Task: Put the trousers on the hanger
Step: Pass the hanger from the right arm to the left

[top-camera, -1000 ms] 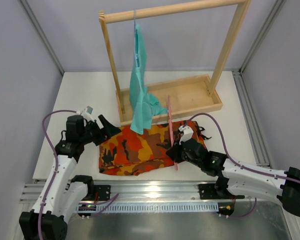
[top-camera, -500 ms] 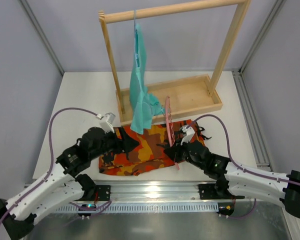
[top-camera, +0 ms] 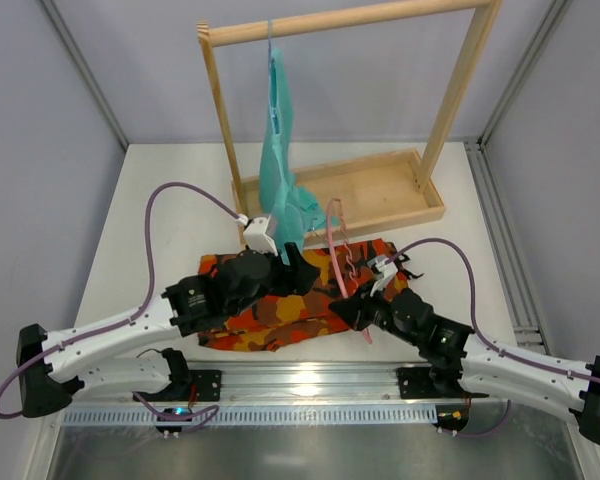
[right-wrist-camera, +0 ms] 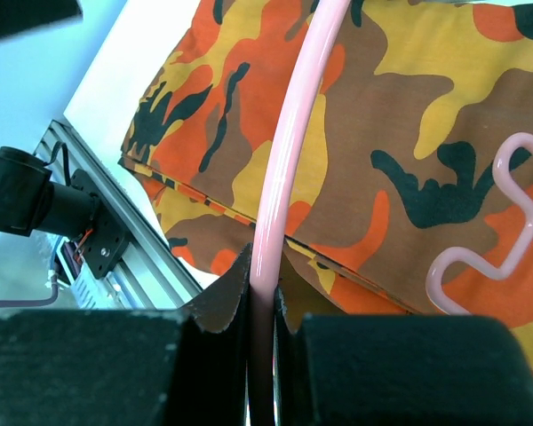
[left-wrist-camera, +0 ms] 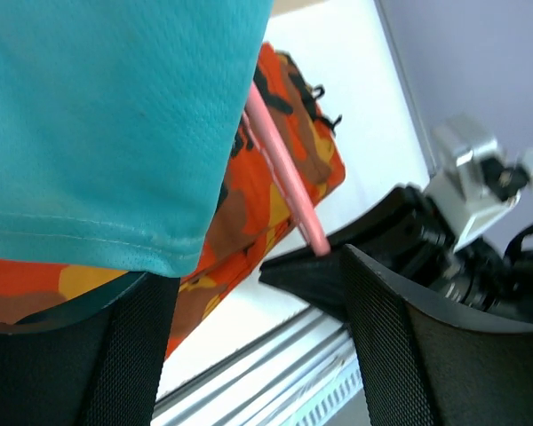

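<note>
Right pincer [right-wrist-camera: 263, 266] clamps hanger [right-wrist-camera: 289, 133] above flat trousers [right-wrist-camera: 409, 115]; left pincer [top-camera: 302, 266] gapes empty, presumably to feed cloth.

Top view high above, looking down and forward; both wrist views close, low, sharing trousers [right-wrist-camera: 426, 98] and hanger [right-wrist-camera: 282, 151]

White table [top-camera: 170, 165] under camouflage trousers [top-camera: 280, 325] and wooden rack's tray base [top-camera: 400, 215]
</note>
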{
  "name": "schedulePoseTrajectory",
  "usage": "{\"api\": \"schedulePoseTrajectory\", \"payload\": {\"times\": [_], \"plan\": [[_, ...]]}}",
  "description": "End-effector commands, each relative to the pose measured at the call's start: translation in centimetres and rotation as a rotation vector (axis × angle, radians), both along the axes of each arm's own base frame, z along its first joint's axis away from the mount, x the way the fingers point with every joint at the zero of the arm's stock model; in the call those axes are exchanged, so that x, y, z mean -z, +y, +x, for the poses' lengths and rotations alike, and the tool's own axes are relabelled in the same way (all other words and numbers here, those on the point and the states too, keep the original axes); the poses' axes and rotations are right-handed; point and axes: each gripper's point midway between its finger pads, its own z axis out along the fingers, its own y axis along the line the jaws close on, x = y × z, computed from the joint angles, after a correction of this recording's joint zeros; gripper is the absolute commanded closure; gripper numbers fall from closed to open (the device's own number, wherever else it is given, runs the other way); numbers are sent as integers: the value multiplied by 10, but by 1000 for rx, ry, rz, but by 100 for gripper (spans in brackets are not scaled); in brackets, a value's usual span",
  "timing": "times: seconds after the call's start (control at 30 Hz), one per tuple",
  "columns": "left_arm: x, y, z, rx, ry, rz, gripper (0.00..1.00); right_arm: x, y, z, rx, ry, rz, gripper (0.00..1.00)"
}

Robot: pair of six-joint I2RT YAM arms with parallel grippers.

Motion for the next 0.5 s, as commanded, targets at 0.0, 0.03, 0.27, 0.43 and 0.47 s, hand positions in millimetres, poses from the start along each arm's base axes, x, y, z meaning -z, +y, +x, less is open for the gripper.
{"api": "schedulePoseTrajectory", "payload": {"times": [0.0, 0.03, 0.27, 0.43, 0.47], "plan": [[-51, -9, 27, -126, -87, -135, 29, -26, -1, 4, 17, -80, 89, 96], [-62, -11, 29, -137, -98, -153, 29, -24, -2, 3, 17, -79, 88, 96], [-64, -36, 49, -166, -123, -143, 29, -17, -6, -2, 17, -86, 171, 96], [-50, -41, 63, -236, -105, -89, 30, -13, -9, -3, 27, -94, 191, 96], [-50, -42, 64, -241, -105, -84, 30, -8, -10, -4, 19, -89, 188, 96]]}}
